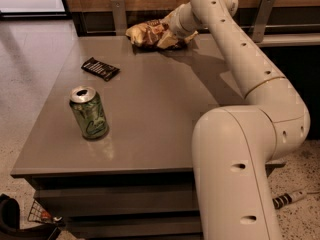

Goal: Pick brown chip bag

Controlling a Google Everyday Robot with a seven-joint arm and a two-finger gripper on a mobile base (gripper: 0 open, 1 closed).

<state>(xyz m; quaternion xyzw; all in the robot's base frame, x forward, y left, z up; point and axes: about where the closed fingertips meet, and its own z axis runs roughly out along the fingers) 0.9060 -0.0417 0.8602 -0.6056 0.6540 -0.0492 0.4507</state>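
The brown chip bag [146, 33] lies at the far edge of the grey table [160, 109], crinkly, with a dark middle and pale yellow ends. My gripper [168, 37] is at the bag's right end, low over it and touching or overlapping it. My arm reaches across the table's right side from the near right. The right part of the bag is hidden behind the gripper.
A green can [89, 113] stands upright near the table's front left. A small flat black wrapped bar [100, 68] lies at the left middle. A wooden wall panel with metal posts [118, 14] runs right behind the bag. A wire basket [40, 215] sits on the floor at the lower left.
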